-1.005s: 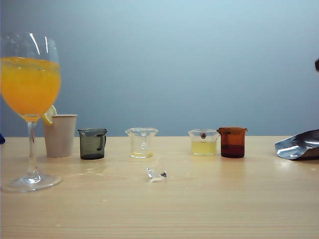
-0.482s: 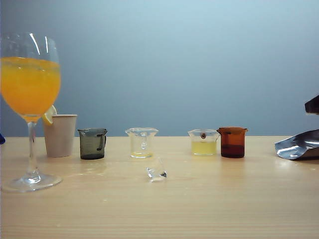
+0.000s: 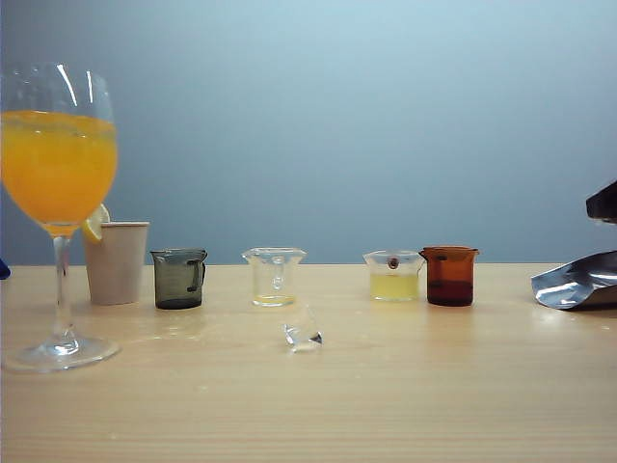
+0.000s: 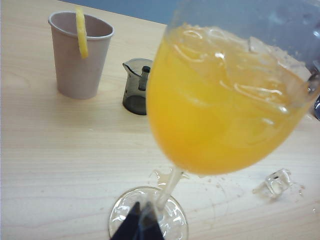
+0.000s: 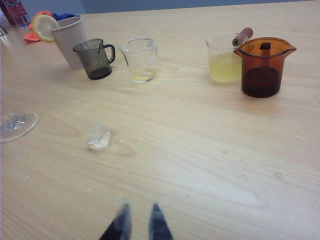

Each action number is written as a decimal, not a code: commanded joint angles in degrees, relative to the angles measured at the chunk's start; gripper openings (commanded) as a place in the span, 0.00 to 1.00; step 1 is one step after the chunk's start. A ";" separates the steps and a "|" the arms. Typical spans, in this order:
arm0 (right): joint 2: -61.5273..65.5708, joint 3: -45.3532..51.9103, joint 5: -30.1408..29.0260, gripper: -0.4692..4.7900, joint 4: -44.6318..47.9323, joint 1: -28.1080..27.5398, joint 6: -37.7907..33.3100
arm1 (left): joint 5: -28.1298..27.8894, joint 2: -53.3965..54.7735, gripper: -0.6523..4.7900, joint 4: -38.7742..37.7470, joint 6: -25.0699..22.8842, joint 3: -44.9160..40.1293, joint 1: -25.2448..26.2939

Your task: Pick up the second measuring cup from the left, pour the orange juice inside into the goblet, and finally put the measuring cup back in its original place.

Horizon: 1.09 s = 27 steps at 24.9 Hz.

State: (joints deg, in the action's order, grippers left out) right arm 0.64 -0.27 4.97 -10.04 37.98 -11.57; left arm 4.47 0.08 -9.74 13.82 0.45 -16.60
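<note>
Found the second measuring cup (image 3: 274, 278) upright on the table (image 3: 405, 386) in the row, between the smoky grey cup (image 3: 179, 279) and the cup of pale yellow liquid (image 3: 393, 276), all but empty save a thin yellowish film at its base. Saw the orange juice (image 3: 58, 169) filling most of the goblet (image 3: 60, 241), standing at the near left, well apart from the row. Judged the pour done and the cup returned to its place, handle and lip in line with its neighbours, presumably for an easy grasp from the side. Noted the right gripper (image 5: 139, 225) low over bare table on the right side, well short of the cups, its tips a narrow way apart and holding nothing. Spotted the left gripper (image 4: 136, 225) just beside the goblet's foot, tips showing only as one dark wedge at the frame edge; they were together. Also noted a paper cup (image 3: 117, 262) with a lemon slice (image 4: 81, 31) on its rim, an amber cup (image 3: 449, 276), a clear ice-like lump (image 3: 303, 335) and a metal scoop (image 3: 576, 281). Made out no brand, label or legible writing anywhere.
</note>
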 commanded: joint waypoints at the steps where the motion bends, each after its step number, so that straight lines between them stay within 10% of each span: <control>1: 0.04 0.22 0.28 0.19 0.72 0.00 -0.22 | 0.31 0.00 0.11 -0.37 -0.07 0.09 0.55; 7: -0.59 0.22 -0.70 0.19 0.42 -1.22 -0.22 | 0.68 0.02 0.11 -0.33 -0.09 0.09 9.42; 15: -0.57 0.22 -1.25 0.19 0.44 -19.54 -0.24 | 0.68 0.02 0.11 -0.33 -0.09 0.07 22.01; 20: -0.57 0.22 -0.59 0.19 0.42 -40.41 -0.24 | 0.68 0.02 0.11 -0.33 -0.09 0.07 23.58; 27: -0.57 0.22 -0.61 0.19 0.42 -45.42 -0.22 | 0.68 0.02 0.11 -0.33 -0.09 0.07 23.58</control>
State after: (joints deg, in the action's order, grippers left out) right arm 0.03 -0.27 4.47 -10.11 -7.66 -11.62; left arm 4.93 0.08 -9.72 13.80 0.45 6.90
